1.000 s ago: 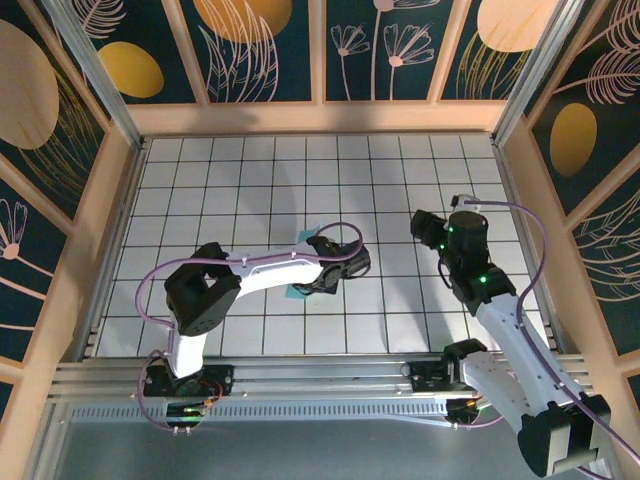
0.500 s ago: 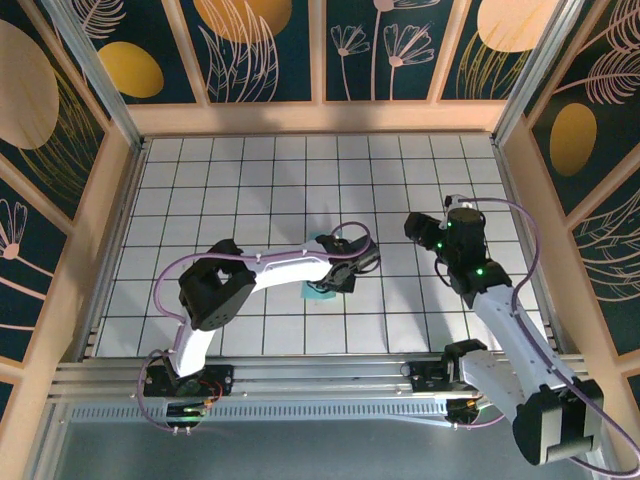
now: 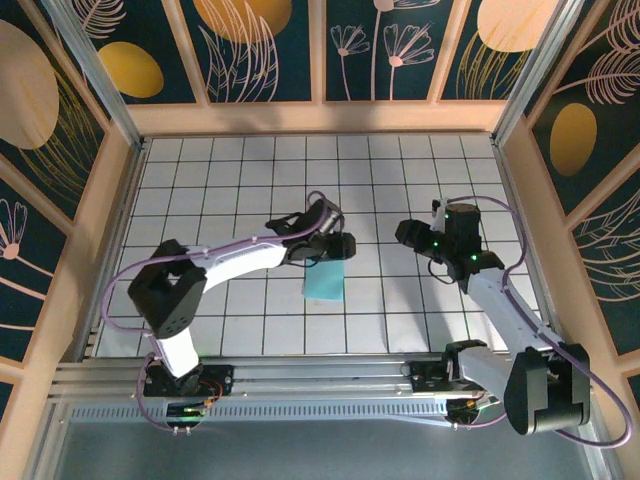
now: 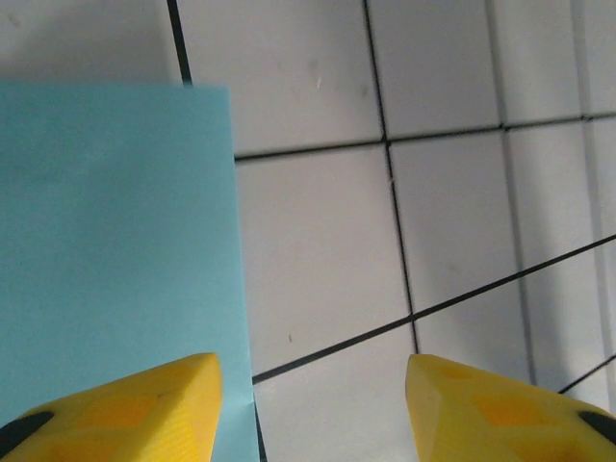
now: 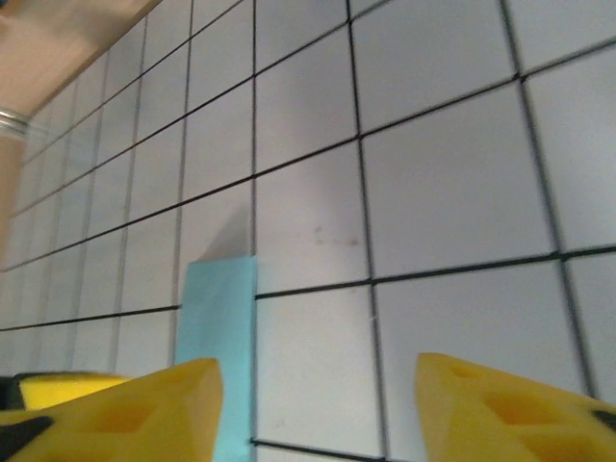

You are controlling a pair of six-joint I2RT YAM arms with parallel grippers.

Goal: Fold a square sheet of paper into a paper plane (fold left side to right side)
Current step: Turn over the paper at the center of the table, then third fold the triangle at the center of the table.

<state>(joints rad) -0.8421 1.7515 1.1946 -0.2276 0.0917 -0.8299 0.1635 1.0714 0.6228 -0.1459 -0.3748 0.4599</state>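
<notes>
The square sheet of paper lies on the tiled floor as a flat light teal rectangle, about one tile wide and longer than that. It looks folded over itself. No paper plane is in view. My left gripper hangs just over the paper's far end, open, with nothing between its yellow fingers. In the left wrist view the paper fills the left side. My right gripper is open about two tiles to the right of the paper. Its wrist view shows the paper ahead on the left.
The white tiled floor is walled by a wooden frame with patterned panels. The arms' mounting rail runs along the near edge.
My left gripper has opened and lifted back off the paper toward the far side, leaving the folded paper uncovered. My right gripper has moved left toward it and its jaws have narrowed.
</notes>
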